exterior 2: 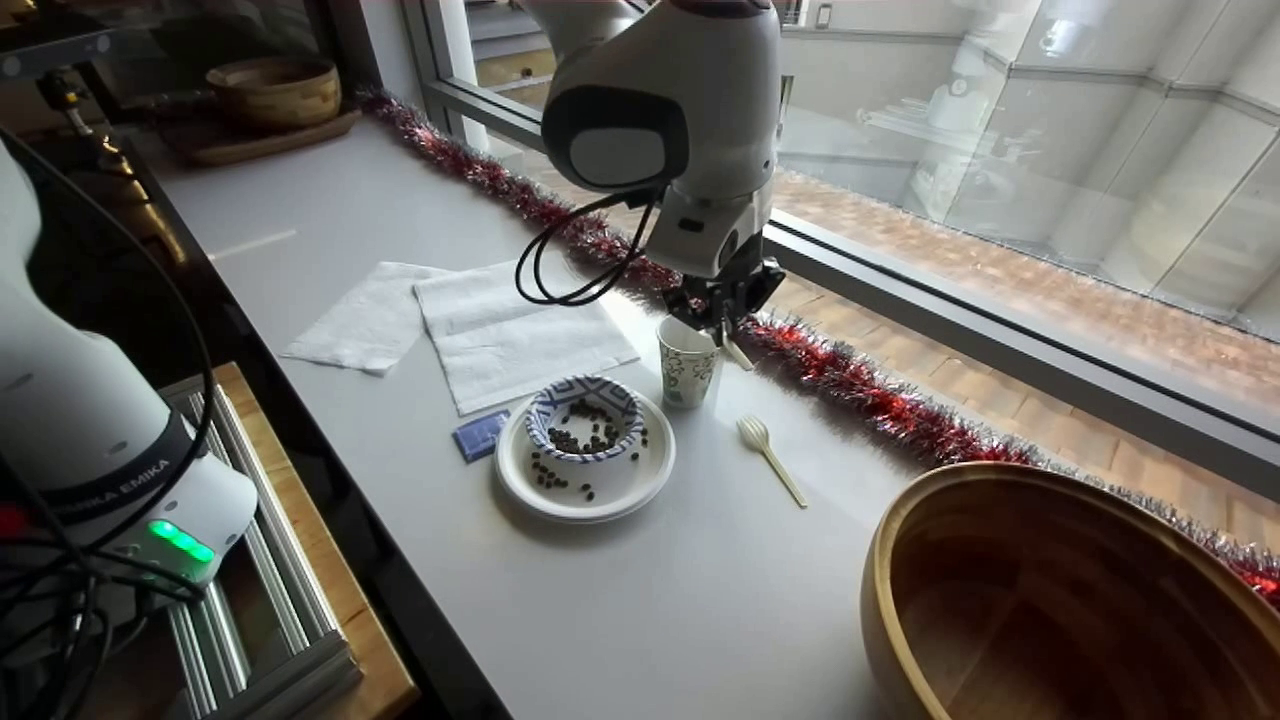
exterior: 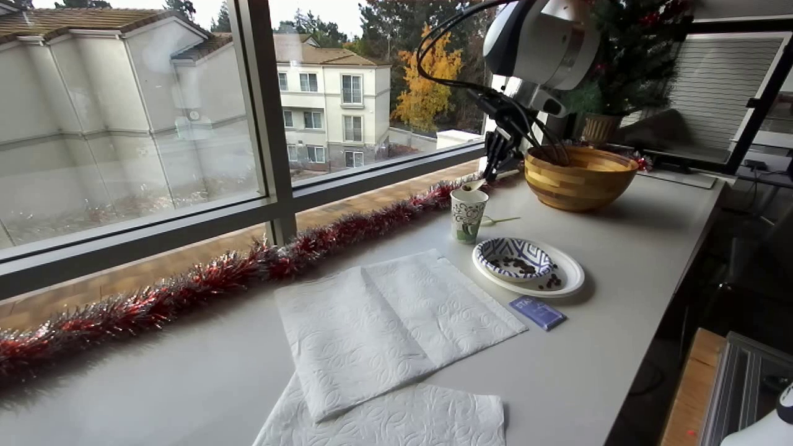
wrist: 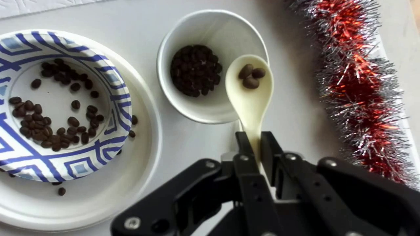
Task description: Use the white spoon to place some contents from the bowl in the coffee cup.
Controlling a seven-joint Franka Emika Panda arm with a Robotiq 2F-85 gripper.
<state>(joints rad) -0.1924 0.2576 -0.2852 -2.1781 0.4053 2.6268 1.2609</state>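
Observation:
My gripper (wrist: 256,139) is shut on the white spoon (wrist: 251,105), whose head points away from the fingers and carries three dark beans. The spoon head overlaps the garland-side rim of the coffee cup (wrist: 229,42) in the wrist view. In an exterior view the spoon (exterior: 474,185) is just above the rim of the upright cup (exterior: 469,214). Dark beans cover the cup's bottom. The bowl (wrist: 108,68), white with blue pattern, stands beside the cup and holds loose dark beans. The gripper is also in both exterior views (exterior: 491,173) (exterior 2: 722,335).
The bowl stands on a white plate (exterior 2: 640,490) with a few loose beans. A pale fork (exterior 2: 770,460) lies near the cup. A tinsel garland (wrist: 357,98) runs along the window. A large wooden bowl (exterior: 579,179), paper towels (exterior: 396,316) and a blue packet (exterior: 538,313) are on the table.

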